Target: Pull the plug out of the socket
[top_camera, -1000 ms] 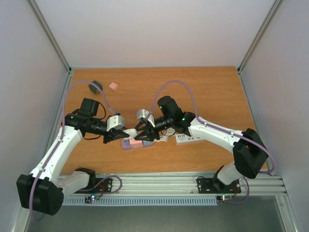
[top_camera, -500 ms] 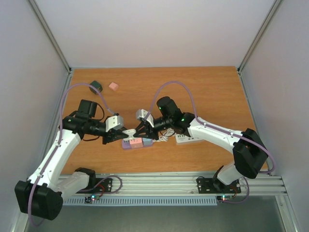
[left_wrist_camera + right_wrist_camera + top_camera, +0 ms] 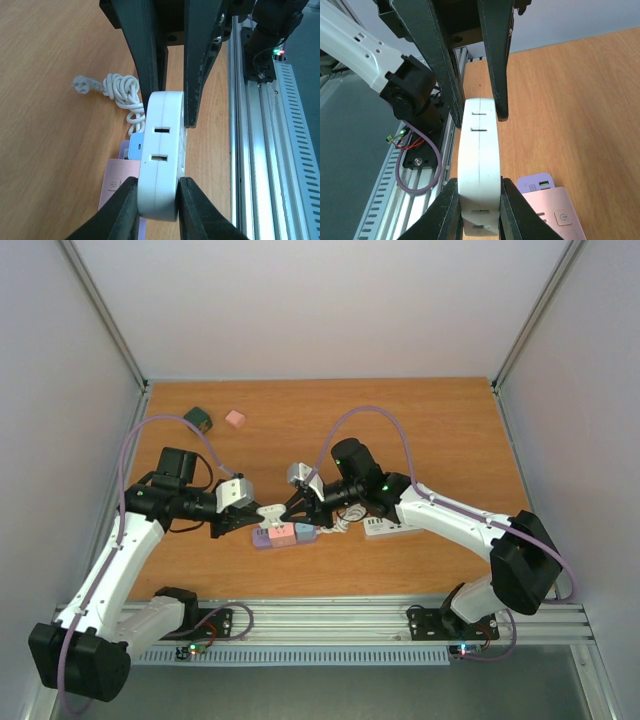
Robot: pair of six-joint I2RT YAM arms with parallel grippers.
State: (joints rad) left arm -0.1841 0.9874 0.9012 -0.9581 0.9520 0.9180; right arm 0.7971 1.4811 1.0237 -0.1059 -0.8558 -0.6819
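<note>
1. Pale walls [image 3: 330, 310] are seen closing the wooden tabletop [image 3: 450, 430] on three sides. The far edge of the wood meets the back wall, and the broadest stretches of bare surface lie toward the far and right edges.
2. The near edge is bounded by a metal rail [image 3: 340, 618], which is also seen along the right side of the left wrist view.
3. A white power strip [image 3: 392, 527] is laid right of centre, partly under the right arm.
4. A socket strip [image 3: 285, 534] of purple, pink and blue sections is laid at mid-table, well apart from every edge.
5. The left gripper [image 3: 255, 517] is pressed onto one end of the plug [image 3: 272, 510]. From its own wrist camera, both fingers [image 3: 125, 205] are seen pinching the white body.
6. The right gripper [image 3: 292, 510] is pinched on the opposite end, with its fingers [image 3: 445, 210] flat against the sides.
7. The plug is held between both grippers, well above the socket strip.
8. A coiled white cord [image 3: 340, 520] is bunched between the two strips.
9. A green block [image 3: 200, 419] and a pink block [image 3: 235, 419] are set near the far-left corner, close to the left edge.
</note>
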